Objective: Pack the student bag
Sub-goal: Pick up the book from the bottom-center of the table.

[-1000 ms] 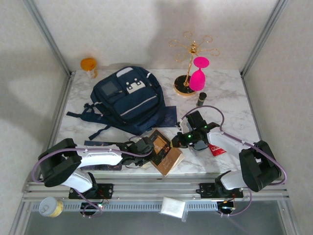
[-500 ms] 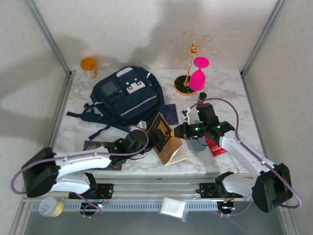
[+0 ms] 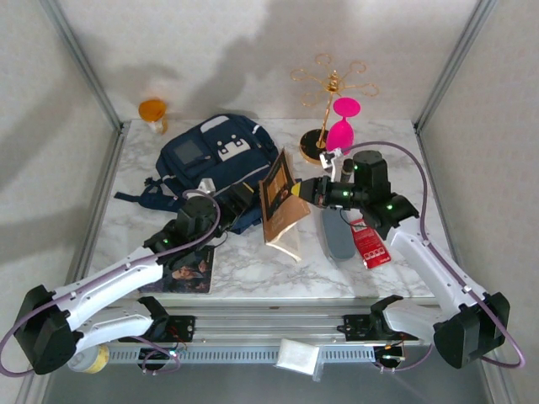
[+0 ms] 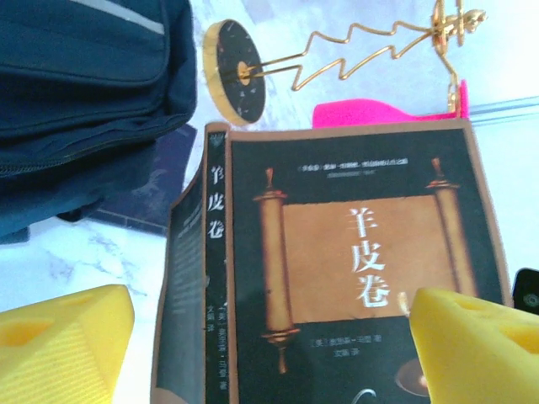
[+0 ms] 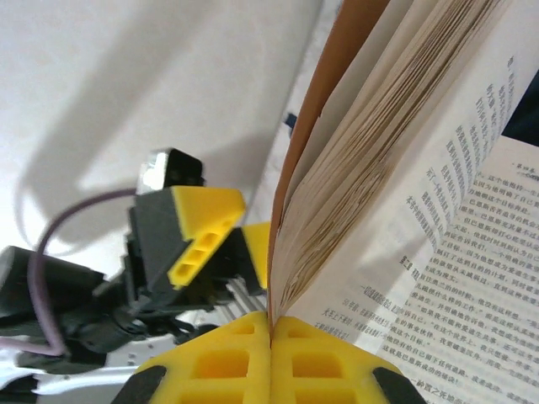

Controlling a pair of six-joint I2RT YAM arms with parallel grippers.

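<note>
- Jaws first, starting at the left: the left jaws stand wide apart and released, holding nothing. They sit high over the worktop (image 3: pixel 253 269), just beside the near right edge of the student bag (image 3: pixel 221 164).
- The student bag lies flat on the far left part of the worktop, front pocket upward. Its long axis runs from far to near, leaning slightly right toward the near end. The top, with its pale patch, points at the far wall, the bottom points toward the arms, and the straps trail off left. Whether the main zip is open cannot be told.
- A brown-covered book (image 3: pixel 280 202) hangs upright in the air just right of the bag, its front cover facing the left jaws.
- The right jaws are clenched on the book. In the right wrist view their yellow pads (image 5: pixel 227 353) press together on one edge of the cover.
- The step in hand looks like carrying the book to the bag. To do it well:
  - the free left jaws should hold the bag's mouth open;
  - the book should be turned so its long side follows the bag's long axis;
  - the move should be slow, since an edge grip lets the pages fan.
- Farther right, a grey case (image 3: pixel 337 240) and a red packet (image 3: pixel 369 246) lie on the worktop.
</note>
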